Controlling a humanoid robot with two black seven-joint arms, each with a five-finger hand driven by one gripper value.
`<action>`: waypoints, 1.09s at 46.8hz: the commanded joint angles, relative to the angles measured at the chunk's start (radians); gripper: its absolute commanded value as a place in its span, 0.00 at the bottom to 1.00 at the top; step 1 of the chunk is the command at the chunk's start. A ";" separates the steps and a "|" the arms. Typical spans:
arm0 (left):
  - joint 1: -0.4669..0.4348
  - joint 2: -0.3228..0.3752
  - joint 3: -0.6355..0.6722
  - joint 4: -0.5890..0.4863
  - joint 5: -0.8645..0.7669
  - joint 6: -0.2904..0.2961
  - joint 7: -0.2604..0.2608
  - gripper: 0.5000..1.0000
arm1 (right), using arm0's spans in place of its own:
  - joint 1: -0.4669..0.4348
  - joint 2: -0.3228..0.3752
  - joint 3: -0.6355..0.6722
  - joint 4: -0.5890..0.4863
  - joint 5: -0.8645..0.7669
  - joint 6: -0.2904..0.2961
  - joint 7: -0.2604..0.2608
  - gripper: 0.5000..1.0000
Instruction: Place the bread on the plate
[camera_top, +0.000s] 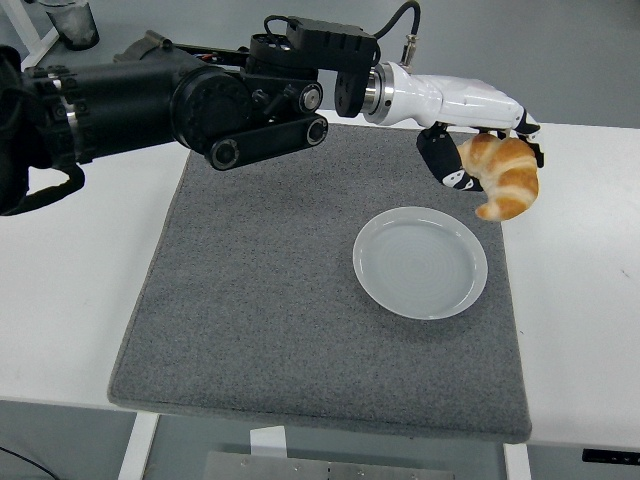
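- The left robot hand (487, 160) is curled around the bread (503, 176), a golden crescent-shaped croissant, gripping its upper end so the lower tip hangs free and can go down first.
- The bread is in the air, just beyond the far right rim of the plate (420, 262) and not yet over its middle (a short move inward and down looks like what is left).
- The plate is round, shallow, pale and smooth with a raised rim, and sits empty on the right half of the mat (280, 300).
- The mat is grey, coarse and felt-like with rounded corners, probably there to stop the plate sliding on the smooth white table (70, 300).
- The arm (180, 100) is black and jointed, with a white glossy forearm shell.
- The right robot hand is not in view.
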 joint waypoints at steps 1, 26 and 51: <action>0.031 -0.007 0.000 0.009 0.038 0.000 0.000 0.00 | 0.000 0.000 0.000 0.000 0.000 0.000 0.000 0.90; 0.200 -0.064 0.018 0.099 0.193 0.008 0.003 0.00 | 0.000 0.000 0.000 0.000 0.000 0.000 0.000 0.91; 0.267 -0.068 0.024 0.136 0.230 0.017 0.011 0.00 | 0.000 0.000 0.000 0.000 0.000 0.000 0.000 0.90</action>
